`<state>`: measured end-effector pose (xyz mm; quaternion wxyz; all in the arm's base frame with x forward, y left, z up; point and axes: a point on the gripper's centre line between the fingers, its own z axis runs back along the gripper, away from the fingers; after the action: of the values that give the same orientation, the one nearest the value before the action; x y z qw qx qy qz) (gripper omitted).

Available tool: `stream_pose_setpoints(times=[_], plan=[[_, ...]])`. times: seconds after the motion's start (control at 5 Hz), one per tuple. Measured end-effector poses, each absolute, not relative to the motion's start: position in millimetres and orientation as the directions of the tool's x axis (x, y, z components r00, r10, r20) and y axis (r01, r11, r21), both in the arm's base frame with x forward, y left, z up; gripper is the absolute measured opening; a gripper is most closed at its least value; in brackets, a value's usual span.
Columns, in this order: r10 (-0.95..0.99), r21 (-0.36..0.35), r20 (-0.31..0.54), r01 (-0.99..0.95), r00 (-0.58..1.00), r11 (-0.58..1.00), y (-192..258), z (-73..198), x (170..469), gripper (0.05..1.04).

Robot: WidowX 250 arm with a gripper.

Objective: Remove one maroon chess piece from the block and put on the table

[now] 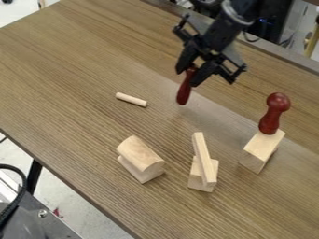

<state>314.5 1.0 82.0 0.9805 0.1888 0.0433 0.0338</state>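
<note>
At the upper middle of the camera view, my gripper [192, 74] hangs over the table, shut on a maroon chess piece [184, 90] by its upper part. That piece points downward, slightly tilted; I cannot tell whether its lower end touches the table [74, 70]. Another maroon chess piece [272, 114], with a round head, stands upright on a wooden block [263, 148] at the right, apart from the gripper.
A small wooden dowel [131, 99] lies left of the held piece. Nearer the front are a rounded block on another block [141, 156] and a long thin block [204, 158] leaning across a small block [196, 179]. The table's front edge runs along the lower left.
</note>
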Motion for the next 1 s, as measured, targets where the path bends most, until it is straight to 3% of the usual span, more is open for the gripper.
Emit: stream_pose_setpoints(times=[0.4, 0.6, 1.0], plan=[[0.088, 0.351, -0.080, -0.054, 0.993, 0.935, 8, 76, 316, 0.309], [0.088, 0.342, -0.096, -0.050, 0.991, 0.938, 9, 71, 314, 0.366], [0.101, 0.335, -0.114, -0.057, 0.988, 0.940, 9, 69, 312, 0.956]])
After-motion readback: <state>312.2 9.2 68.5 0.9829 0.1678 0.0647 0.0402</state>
